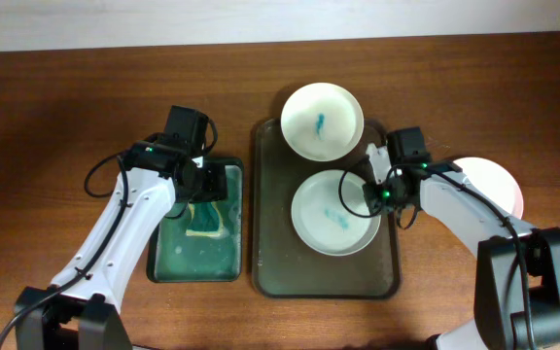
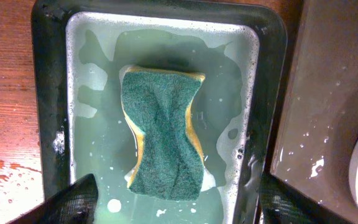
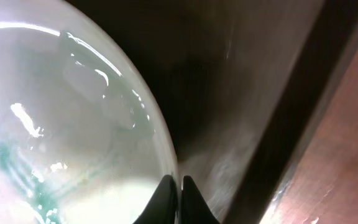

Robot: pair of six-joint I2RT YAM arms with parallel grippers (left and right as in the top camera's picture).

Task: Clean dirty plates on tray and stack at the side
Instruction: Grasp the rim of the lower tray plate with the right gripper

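Dirty plates [image 1: 322,122] were seen in two places: two smeared ones lay on the tray [image 1: 270,253], and a third plate [image 1: 494,175] sat on the table [image 1: 66,97] to its right. The nearer plate [image 1: 329,233] lay with its right rim by the closed right gripper [image 3: 178,182]. The left gripper [image 2: 176,186] was held wide open and empty above the sponge [image 2: 163,124] in the smaller tray [image 2: 51,93] of soapy water.

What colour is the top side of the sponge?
Dark green on the sponge; clearest in the left wrist view.
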